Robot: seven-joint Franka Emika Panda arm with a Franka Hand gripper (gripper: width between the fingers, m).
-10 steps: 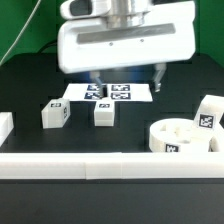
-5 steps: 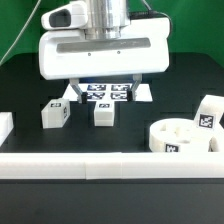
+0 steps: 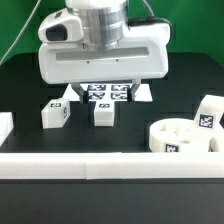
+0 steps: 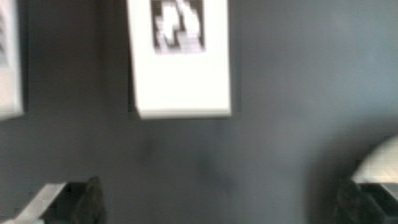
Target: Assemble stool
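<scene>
The round white seat lies at the exterior view's right, near the front rail. Three white blocky legs with tags stand on the black table: one at the left, one in the middle, one at the far right. My gripper hangs open and empty over bare table, just in front of the middle leg, and touches nothing. In the wrist view a white tagged leg lies ahead of the open gripper, with bare black table between its dark fingertips. A white curved edge, probably the seat, shows at one side.
The marker board lies flat well behind the gripper. A long white rail runs along the front edge. Another white piece sits at the far left. A green backdrop stands behind the table.
The gripper has moved toward the exterior view's left, staying in front of the marker board. The legs and seat have not moved.
</scene>
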